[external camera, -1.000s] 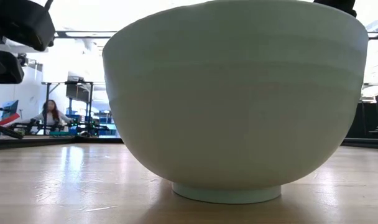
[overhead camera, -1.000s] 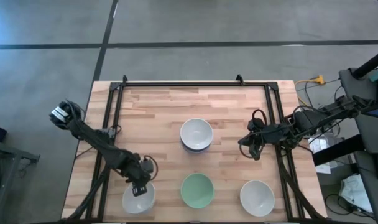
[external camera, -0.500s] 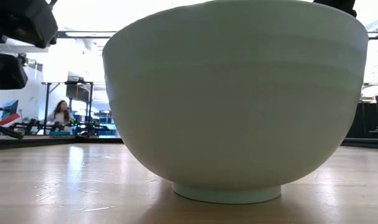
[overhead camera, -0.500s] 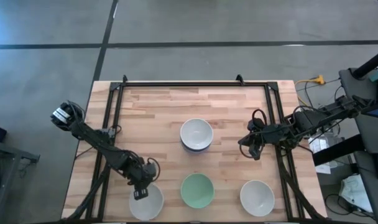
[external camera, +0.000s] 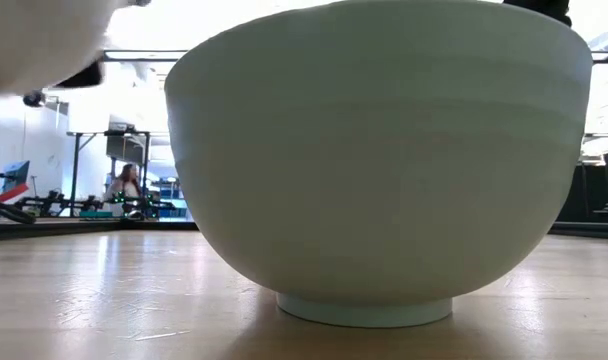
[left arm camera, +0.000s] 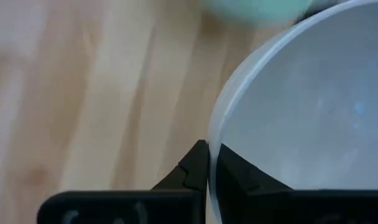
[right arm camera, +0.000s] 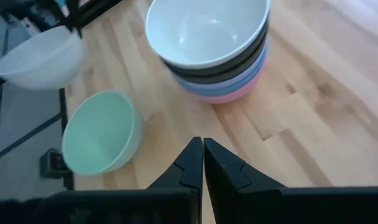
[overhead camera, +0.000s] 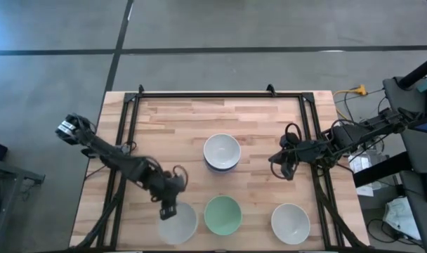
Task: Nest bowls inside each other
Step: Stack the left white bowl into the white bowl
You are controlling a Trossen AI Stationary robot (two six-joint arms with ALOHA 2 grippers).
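Observation:
My left gripper (overhead camera: 168,208) is shut on a white bowl (overhead camera: 178,223) near the table's near edge, just left of the mint green bowl (overhead camera: 222,215). The held bowl also shows at the low view's top left (external camera: 34,40), above the table. A stack of bowls (overhead camera: 222,152), white on top, then black, blue and pink (right arm camera: 207,46), rests on its foot at the table's middle. Another white bowl (overhead camera: 291,223) stands at the near right. My right gripper (overhead camera: 282,164) is shut and empty, right of the stack. My left gripper pinches the white bowl's rim (left arm camera: 217,134), one finger inside the bowl and one outside. The fingers come from above, on the bowl's left far side. The bowl is lifted clear of the table and hangs below the fingers, its opening up.
A black metal frame (overhead camera: 220,94) runs along the table's far, left and right sides. Bare wood lies at the far half and between the stack and the near bowls. A person shows far off in the room behind the table (external camera: 124,185).
My left gripper has carried the white bowl toward the table's right edge, closer to the mint green bowl. The bowl has come into the low view's top left, clear of the table.

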